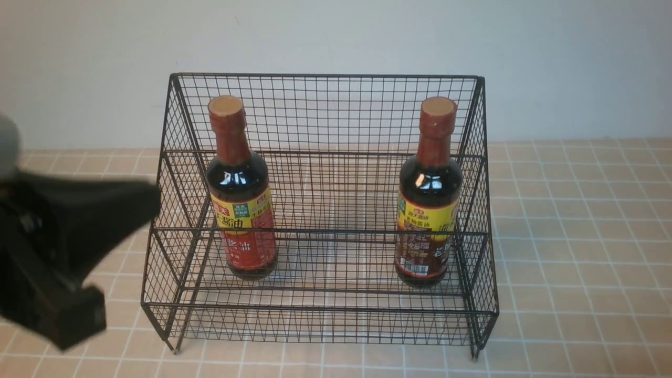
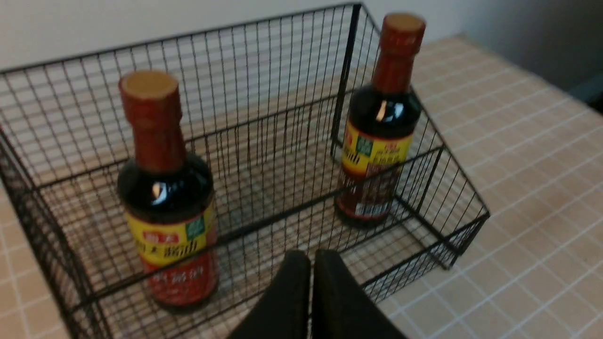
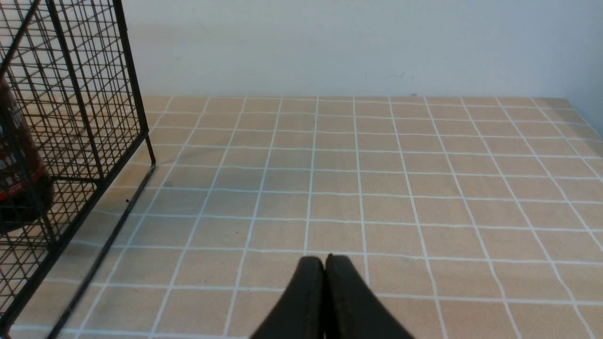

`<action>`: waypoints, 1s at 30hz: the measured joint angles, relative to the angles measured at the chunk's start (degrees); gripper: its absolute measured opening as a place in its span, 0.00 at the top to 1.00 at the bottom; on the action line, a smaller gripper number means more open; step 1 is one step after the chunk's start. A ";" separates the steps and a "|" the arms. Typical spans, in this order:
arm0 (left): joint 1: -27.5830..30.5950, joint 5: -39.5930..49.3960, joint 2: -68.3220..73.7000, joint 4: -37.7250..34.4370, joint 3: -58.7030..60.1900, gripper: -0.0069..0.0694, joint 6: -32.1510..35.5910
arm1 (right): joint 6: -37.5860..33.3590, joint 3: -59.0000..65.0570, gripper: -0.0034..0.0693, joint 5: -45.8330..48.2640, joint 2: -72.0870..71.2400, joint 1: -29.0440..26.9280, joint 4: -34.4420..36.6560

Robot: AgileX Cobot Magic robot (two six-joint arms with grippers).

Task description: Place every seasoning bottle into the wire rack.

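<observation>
Inside wire rack [image 1: 325, 157], both bottles, red-label [image 1: 242, 194] & brown-label [image 1: 429, 199], stand upright; left gripper [image 2: 312, 263] & right gripper [image 3: 325, 268] pressed together, empty — task looks done.

You are looking at a table [image 1: 577, 252] covered in a tan cloth with a white grid pattern, set against a pale wall. Directly on it stands only the black wire rack [image 1: 325, 105], resting on its short feet near the middle, back toward the wall.
</observation>
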 joint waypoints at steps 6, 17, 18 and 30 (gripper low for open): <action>0.00 4.97 -5.28 9.58 0.30 0.92 -10.04 | 0.05 0.00 0.97 0.00 0.00 0.00 0.00; 0.00 5.16 -10.67 10.41 0.30 0.92 -11.36 | 0.19 0.00 0.97 0.00 0.00 0.00 0.00; 0.00 5.20 -10.67 10.41 0.30 0.92 -11.36 | 0.19 0.00 0.97 0.00 0.00 0.00 0.00; 0.00 5.04 -10.98 12.39 0.30 0.92 -11.11 | 0.19 0.00 0.97 0.00 0.00 0.00 0.00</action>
